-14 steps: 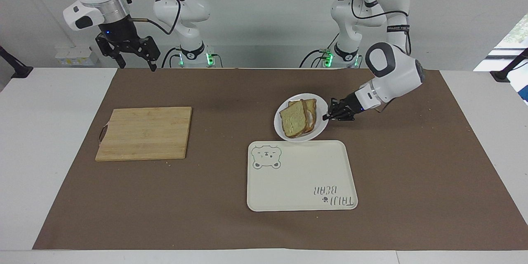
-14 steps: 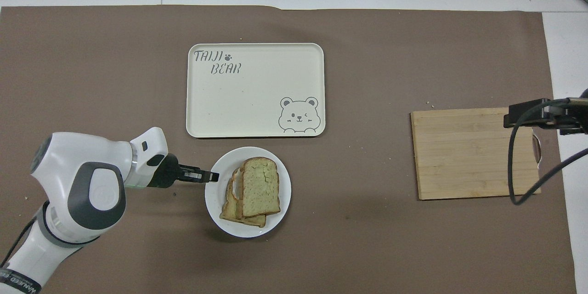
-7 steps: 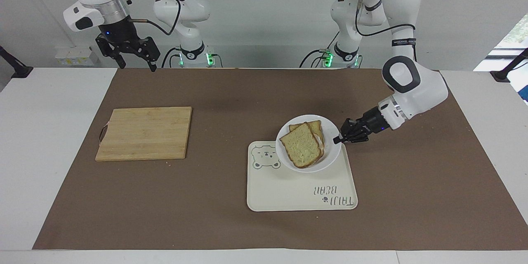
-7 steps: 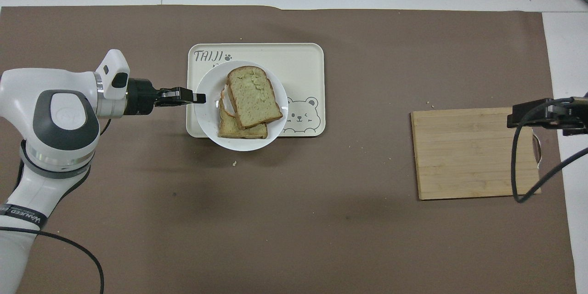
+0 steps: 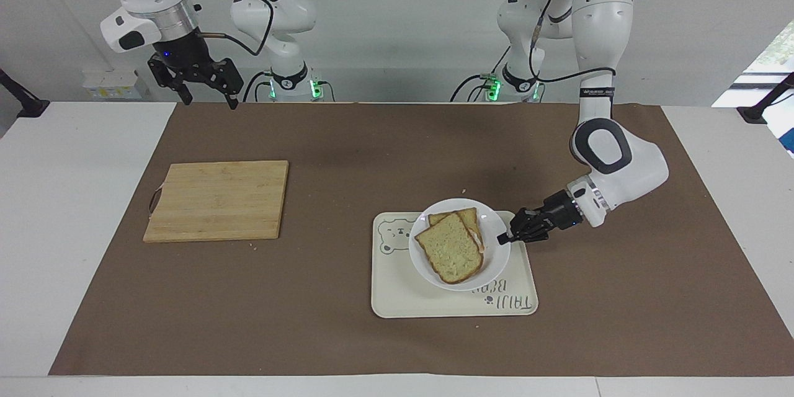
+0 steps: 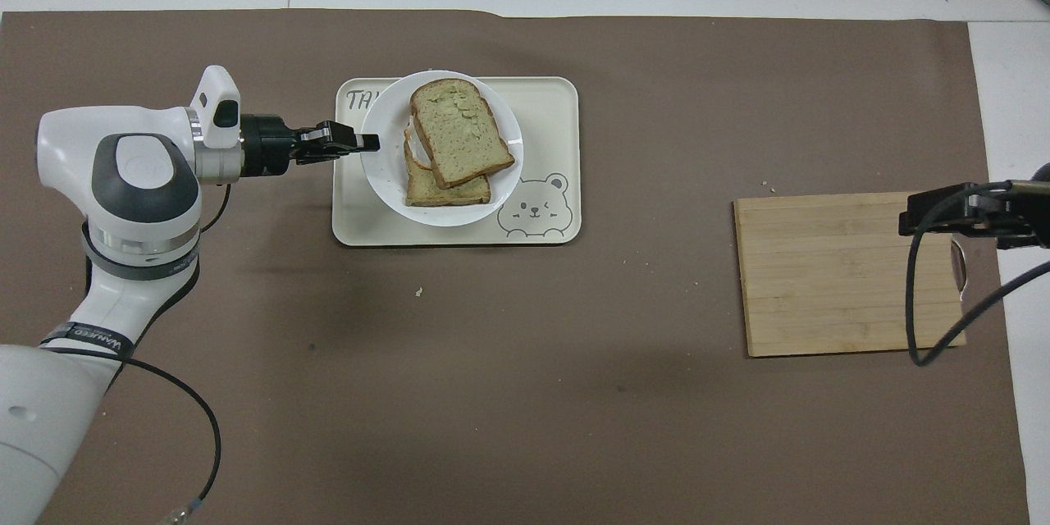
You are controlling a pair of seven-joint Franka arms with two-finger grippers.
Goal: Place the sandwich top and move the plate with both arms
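Note:
The white plate point(image 5: 496, 255) is over the cream tray point(image 5: 397, 299), toward the left arm's end of it. I cannot tell whether it rests on the tray. The sandwich top point(image 5: 450, 249) lies skewed on a lower bread slice point(image 5: 469, 217) on the plate. My left gripper point(image 5: 504, 237) is shut on the plate's rim, reaching in low from the left arm's end of the table. In the overhead view the gripper point(image 6: 369, 141) pinches the plate point(image 6: 385, 174) beside the sandwich top point(image 6: 459, 130). My right gripper point(image 5: 209, 101) waits open and raised near its base.
A wooden cutting board point(image 5: 217, 200) lies on the brown mat toward the right arm's end, also in the overhead view point(image 6: 845, 275). The tray point(image 6: 541, 108) has a bear drawing. Small crumbs lie on the mat near the tray.
My left gripper has carried the plate with the sandwich away from the robots, from the mat onto the area over the tray. The right arm has barely moved.

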